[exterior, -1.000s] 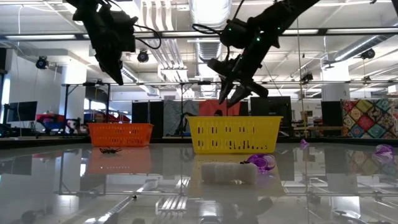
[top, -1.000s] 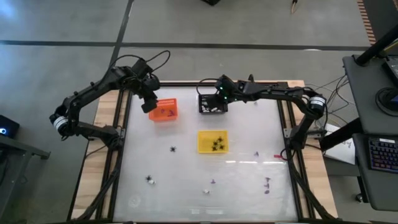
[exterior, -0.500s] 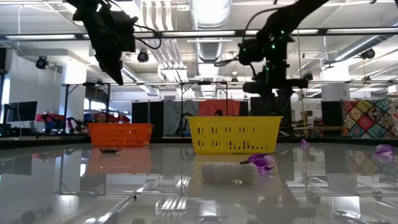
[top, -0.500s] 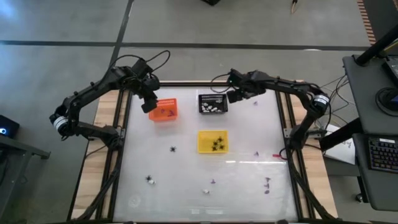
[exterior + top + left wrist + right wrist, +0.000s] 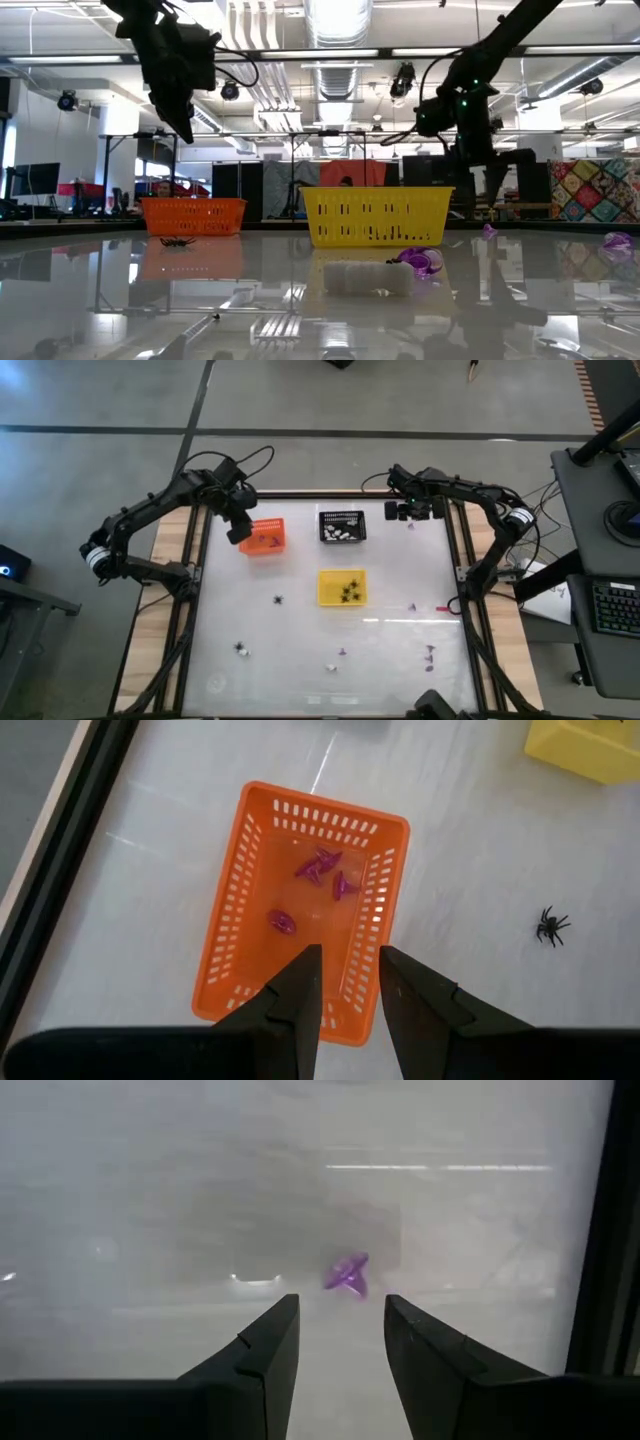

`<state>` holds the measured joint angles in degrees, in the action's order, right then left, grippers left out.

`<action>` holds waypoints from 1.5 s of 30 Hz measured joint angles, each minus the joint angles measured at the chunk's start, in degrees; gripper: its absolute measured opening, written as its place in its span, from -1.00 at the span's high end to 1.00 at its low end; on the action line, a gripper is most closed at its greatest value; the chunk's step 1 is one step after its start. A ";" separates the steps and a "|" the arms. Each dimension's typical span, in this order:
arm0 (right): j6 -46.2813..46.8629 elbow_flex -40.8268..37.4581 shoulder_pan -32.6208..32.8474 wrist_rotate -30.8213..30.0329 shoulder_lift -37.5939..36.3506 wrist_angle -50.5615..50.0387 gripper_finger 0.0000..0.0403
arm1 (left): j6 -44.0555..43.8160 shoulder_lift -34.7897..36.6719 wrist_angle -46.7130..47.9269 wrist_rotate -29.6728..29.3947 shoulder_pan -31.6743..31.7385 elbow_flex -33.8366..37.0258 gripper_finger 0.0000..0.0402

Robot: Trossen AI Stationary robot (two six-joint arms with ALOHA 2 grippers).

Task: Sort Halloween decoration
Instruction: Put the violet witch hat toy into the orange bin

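My left gripper (image 5: 240,528) (image 5: 348,958) hovers open and empty above the left end of the orange basket (image 5: 300,910), which holds three purple pieces (image 5: 322,868). My right gripper (image 5: 400,512) (image 5: 340,1304) is open and empty near the table's far right corner, just over a loose purple piece (image 5: 347,1273) (image 5: 410,525) lying on the table. The black basket (image 5: 342,526) holds white pieces. The yellow basket (image 5: 342,587) holds black spiders. A black spider (image 5: 278,599) (image 5: 550,926) and several more pieces (image 5: 430,653) lie scattered on the table's near half.
The three baskets stand in the table's far half, the orange one left, the black one middle, the yellow one nearer. A black frame (image 5: 455,550) borders the white table. In the low view, a white piece (image 5: 370,277) and a purple one (image 5: 420,260) lie before the yellow basket.
My right gripper has swung from above the black basket toward the table's right edge and turned, ending near the far right corner over a loose purple piece. My left gripper has stayed above the orange basket.
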<state>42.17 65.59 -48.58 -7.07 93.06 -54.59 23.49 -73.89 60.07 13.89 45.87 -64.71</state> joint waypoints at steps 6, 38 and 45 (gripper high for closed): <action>2.33 -3.59 -0.01 -0.27 0.10 2.52 0.32 | 0.01 0.00 -1.12 0.02 0.00 0.00 0.58; -1.76 -12.19 -2.46 -1.18 -0.02 15.12 0.91 | -0.46 0.00 -1.99 0.04 -0.04 0.00 0.58; -2.38 -10.71 -2.33 -0.13 -0.22 13.46 0.95 | -0.03 0.01 -1.18 0.04 -0.03 0.00 0.58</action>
<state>39.79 54.88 -50.92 -7.20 92.83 -41.13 23.45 -73.88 58.89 13.93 45.84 -64.71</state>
